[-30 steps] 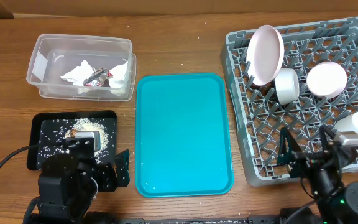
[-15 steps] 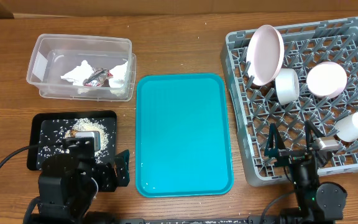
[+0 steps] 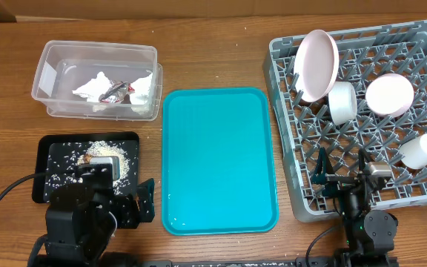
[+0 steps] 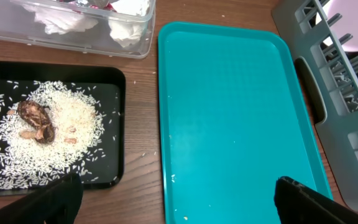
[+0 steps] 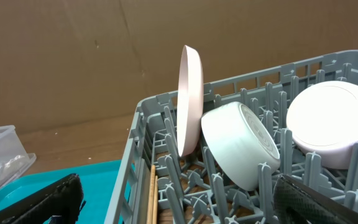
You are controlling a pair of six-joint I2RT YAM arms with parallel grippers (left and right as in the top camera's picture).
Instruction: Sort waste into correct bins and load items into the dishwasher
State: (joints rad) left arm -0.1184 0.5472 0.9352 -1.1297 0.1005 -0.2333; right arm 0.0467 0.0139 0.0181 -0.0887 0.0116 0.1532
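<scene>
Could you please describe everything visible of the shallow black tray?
The black tray is shallow, rectangular, round-cornered, with a raised rim; it looks like glossy plastic. It lies flat on the wooden table, near the clear tub and left of the turquoise tray, touching neither. White rice is scattered across it, heaped around a brown food scrap.

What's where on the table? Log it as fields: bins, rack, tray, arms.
clear tub: wrapper and white paper inside
black tray: rice, brown food scrap
dish rack: large plate, bowl, second bowl, cup, chopsticks
turquoise tray: between bins and rack
left fingers: open, holding nothing
right fingers: open, holding nothing
</scene>
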